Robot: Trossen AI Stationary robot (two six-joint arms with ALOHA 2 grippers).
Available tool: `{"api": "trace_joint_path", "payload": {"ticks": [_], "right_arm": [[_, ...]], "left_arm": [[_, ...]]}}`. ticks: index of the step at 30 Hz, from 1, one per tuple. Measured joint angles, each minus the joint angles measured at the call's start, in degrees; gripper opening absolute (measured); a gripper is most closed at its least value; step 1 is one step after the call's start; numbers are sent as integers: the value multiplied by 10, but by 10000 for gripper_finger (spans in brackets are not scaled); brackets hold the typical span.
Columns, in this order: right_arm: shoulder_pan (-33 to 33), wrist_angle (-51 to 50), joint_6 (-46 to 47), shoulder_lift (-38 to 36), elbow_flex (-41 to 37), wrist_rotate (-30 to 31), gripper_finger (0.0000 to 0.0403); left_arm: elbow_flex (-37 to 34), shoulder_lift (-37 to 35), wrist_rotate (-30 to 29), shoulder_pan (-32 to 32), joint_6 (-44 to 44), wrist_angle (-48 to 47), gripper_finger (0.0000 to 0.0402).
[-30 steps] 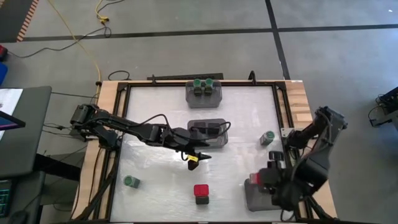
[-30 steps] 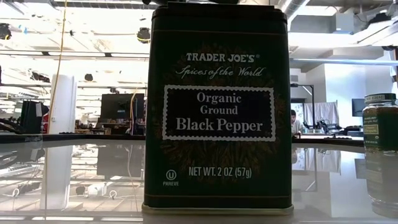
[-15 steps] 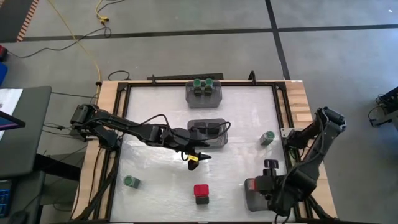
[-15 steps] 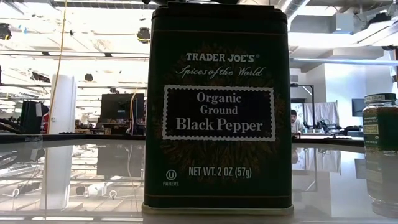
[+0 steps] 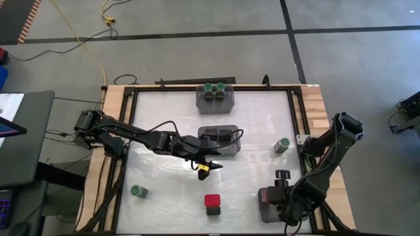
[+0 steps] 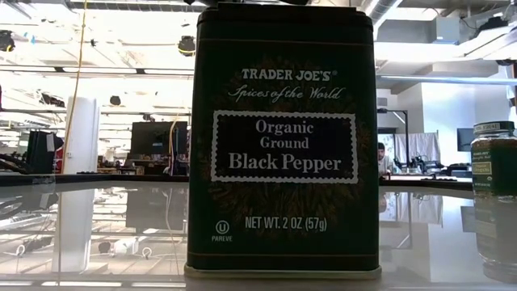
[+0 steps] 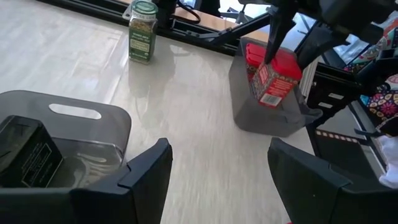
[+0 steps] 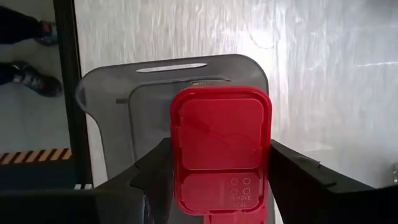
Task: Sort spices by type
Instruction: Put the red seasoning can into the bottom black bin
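Observation:
My right gripper (image 8: 221,186) is shut on a red-capped spice jar (image 8: 221,130) over the grey bin (image 8: 106,99) at the table's near right corner. The left wrist view shows this jar (image 7: 273,81) at the bin (image 7: 267,118), with another red-capped jar (image 7: 250,57) inside it. My left gripper (image 5: 209,165) is open and empty at mid-table, beside the middle bin (image 5: 220,141) that holds black tins (image 7: 28,155). Loose jars stand on the table: a red-capped one (image 5: 212,204) and two green-capped ones (image 5: 138,191) (image 5: 283,145). My right gripper pinches the red-capped jar between its two fingers (image 7: 273,34), which lie on opposite sides of its body just below the cap (image 7: 285,62). The fingers come from above, slanting down. The jar is lifted, tilted, with its lower end (image 7: 267,98) between the bin's walls.
A far bin (image 5: 215,97) holds green-capped jars. A black tin labelled Black Pepper (image 6: 283,145) stands close in front of the low camera, with a green-capped jar (image 6: 493,194) to its right. Bare tabletop lies between the bins. A dark frame borders the table.
My right arm has moved down, lowering the red-capped jar into the near right bin. The left arm has kept still.

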Motion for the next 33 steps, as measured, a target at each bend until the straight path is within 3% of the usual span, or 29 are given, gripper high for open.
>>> {"api": "trace_joint_path", "payload": {"ticks": [14,20,33], "right_arm": [[-5,57,-6,0,-56,-6,240],[-9,75,-5,0,-92,-41,240],[-13,79,-6,0,-92,-42,254]], "left_arm": [[0,0,0,0,0,0,254],[0,0,0,0,0,0,254],[0,0,0,0,0,1,254]]}}
